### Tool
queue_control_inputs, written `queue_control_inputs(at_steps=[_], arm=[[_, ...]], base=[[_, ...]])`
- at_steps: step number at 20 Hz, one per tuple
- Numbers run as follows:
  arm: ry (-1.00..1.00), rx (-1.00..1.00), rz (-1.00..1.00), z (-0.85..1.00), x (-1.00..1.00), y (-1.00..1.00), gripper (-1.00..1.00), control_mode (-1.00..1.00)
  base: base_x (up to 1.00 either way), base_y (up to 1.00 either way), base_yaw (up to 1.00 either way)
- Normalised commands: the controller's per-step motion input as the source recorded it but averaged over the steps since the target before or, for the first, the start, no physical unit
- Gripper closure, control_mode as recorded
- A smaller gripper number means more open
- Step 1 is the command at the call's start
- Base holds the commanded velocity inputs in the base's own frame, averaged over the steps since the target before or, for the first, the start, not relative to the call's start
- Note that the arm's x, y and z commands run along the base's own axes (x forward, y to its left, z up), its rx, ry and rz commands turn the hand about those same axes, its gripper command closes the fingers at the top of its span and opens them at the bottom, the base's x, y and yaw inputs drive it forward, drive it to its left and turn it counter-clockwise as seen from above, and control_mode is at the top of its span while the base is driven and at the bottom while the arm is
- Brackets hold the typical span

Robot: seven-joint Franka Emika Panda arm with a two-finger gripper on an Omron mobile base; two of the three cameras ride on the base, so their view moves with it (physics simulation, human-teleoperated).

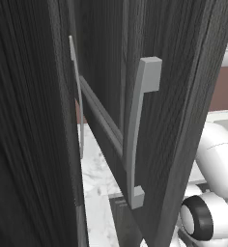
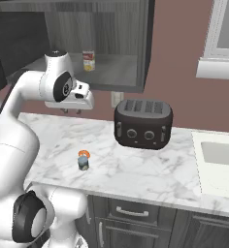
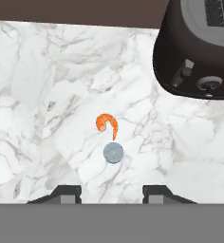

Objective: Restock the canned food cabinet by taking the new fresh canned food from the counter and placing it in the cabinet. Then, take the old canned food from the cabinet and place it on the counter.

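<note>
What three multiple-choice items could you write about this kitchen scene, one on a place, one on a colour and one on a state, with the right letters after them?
1. Where does the yellow-labelled can stand?
A. in the sink
B. on the shelf of the open cabinet
C. on the window sill

2. What colour is the toaster?
A. black
B. red
C. white

3. How is the claw?
A. shut on a can
B. shut on a spoon
C. open and empty

Key:
1. B, the can stands on the shelf inside the cabinet.
2. A, its body is black.
3. C, its tips stand apart above the small can, with nothing between them.
</note>
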Motion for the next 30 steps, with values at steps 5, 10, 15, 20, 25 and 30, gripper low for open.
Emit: queue_control_inputs(at_steps=[5, 10, 15, 20, 25, 30], arm=[[-0.03, 0.00, 0.00, -0.14, -0.46, -0.01, -1.00, -1.00], [0.06, -0.08, 0.00, -0.55, -0.57, 0.00, -1.00, -1.00], [0.09, 0.00, 0.00, -0.93, -0.30, 0.00, -1.00, -1.00], [0.02, 0.00, 0.03, -0.98, 0.07, 0.05, -1.00, -1.00], [-0.02, -0.01, 0.00, -0.49, 0.10, 0.06, -1.00, -1.00], [0.00, 0.00, 0.00, -0.15, 0.01, -0.04, -1.00, -1.00]], base=[[0.00, 0.00, 0.00], [0.00, 0.00, 0.00], [0.00, 0.00, 0.00], [0.00, 0.00, 0.00], [0.00, 0.00, 0.00], [0.00, 0.00, 0.00]])
